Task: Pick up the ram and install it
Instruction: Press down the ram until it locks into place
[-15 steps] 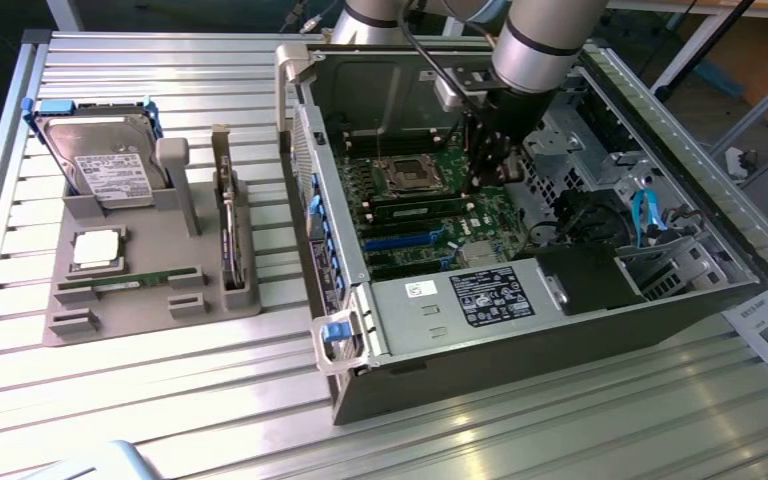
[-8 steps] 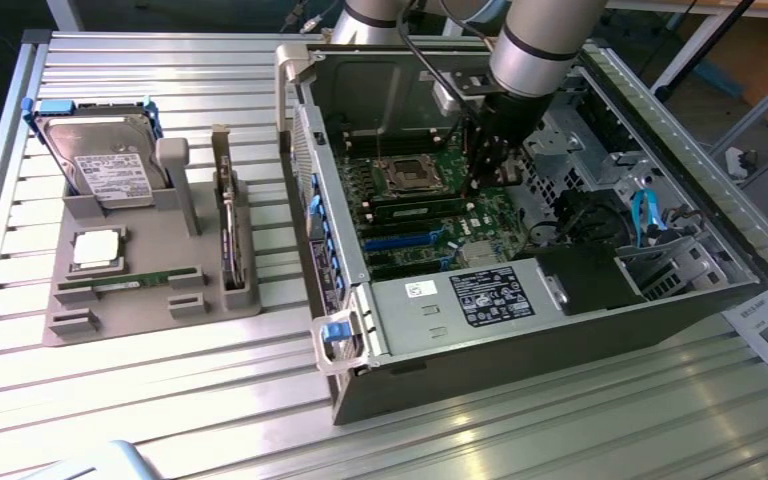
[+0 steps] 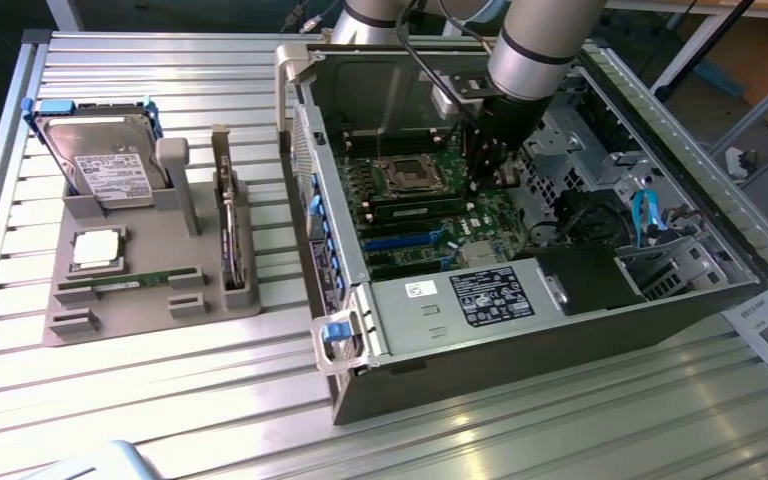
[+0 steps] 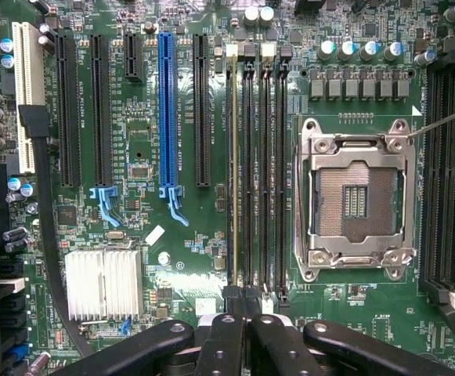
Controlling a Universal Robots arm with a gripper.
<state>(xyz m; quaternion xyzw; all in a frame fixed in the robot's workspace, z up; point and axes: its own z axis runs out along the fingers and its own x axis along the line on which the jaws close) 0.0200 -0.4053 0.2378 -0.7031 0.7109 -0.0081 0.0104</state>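
**Exterior view.** The gripper (image 3: 486, 172) hangs inside the open computer case (image 3: 651, 250), low over the motherboard (image 3: 491, 215), at about three o'clock from the CPU socket (image 3: 404, 170). Whether it touches the board cannot be told; the arm's own bulk covers the fingertips. At nine o'clock from the case, well apart, a grey holder (image 3: 157, 320) carries a hard drive (image 3: 104, 160), a silver processor (image 3: 97, 248) and a green stick (image 3: 128, 284) lying flat, which looks like a memory module.

**Wrist view.** Fingers are together, nothing clamped between them. The gripper (image 4: 247, 313) sits over one end of the memory slots (image 4: 268, 164). The ram (image 4: 233, 168) appears as a thin pale edge standing in the slot farthest from the socket (image 4: 358, 200).

Risks, as judged:
- Pressing at one end only could leave the ram tilted, one latch unlocked.
- A tip off the edge could land on the neighbouring slot or on small parts beside it.

The near latch is hidden under the fingers; seating depth is unreadable.
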